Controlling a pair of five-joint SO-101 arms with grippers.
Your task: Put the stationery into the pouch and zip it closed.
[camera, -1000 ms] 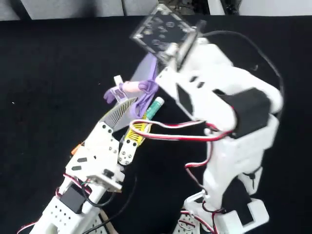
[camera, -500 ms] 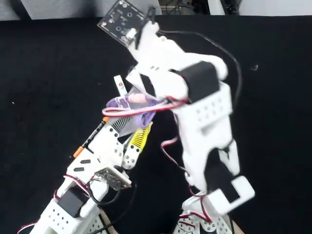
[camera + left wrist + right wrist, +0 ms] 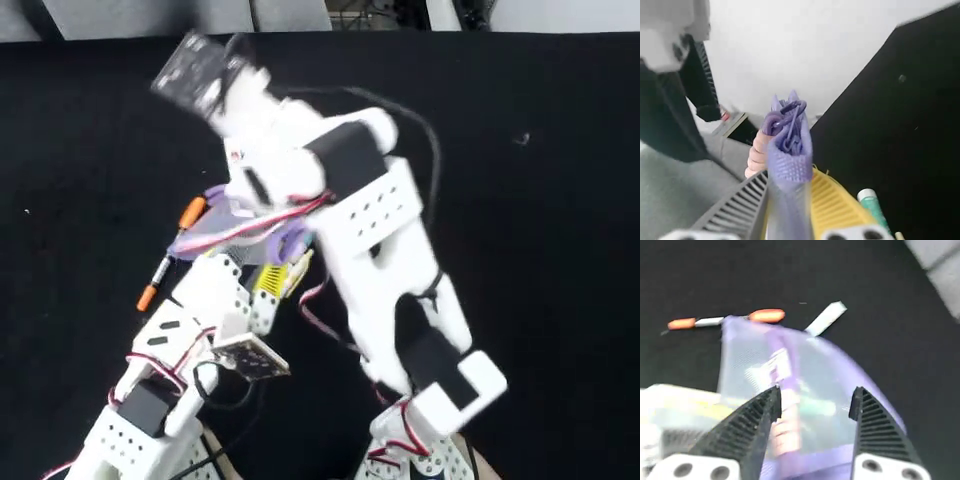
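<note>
Left of centre in the high view, the left gripper (image 3: 255, 275) is clamped on one end of a translucent purple mesh pouch (image 3: 235, 235) over the black table (image 3: 540, 200). The right gripper (image 3: 816, 392) hangs just above the pouch, its jaws apart. An orange-ended pen (image 3: 160, 270) lies at the pouch's left edge, with a small white stick (image 3: 826, 317) nearby.

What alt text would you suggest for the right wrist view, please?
The open right gripper hangs over a see-through purple pouch. Beyond, an orange-ended pen and a white stick lie on the black table.
</note>
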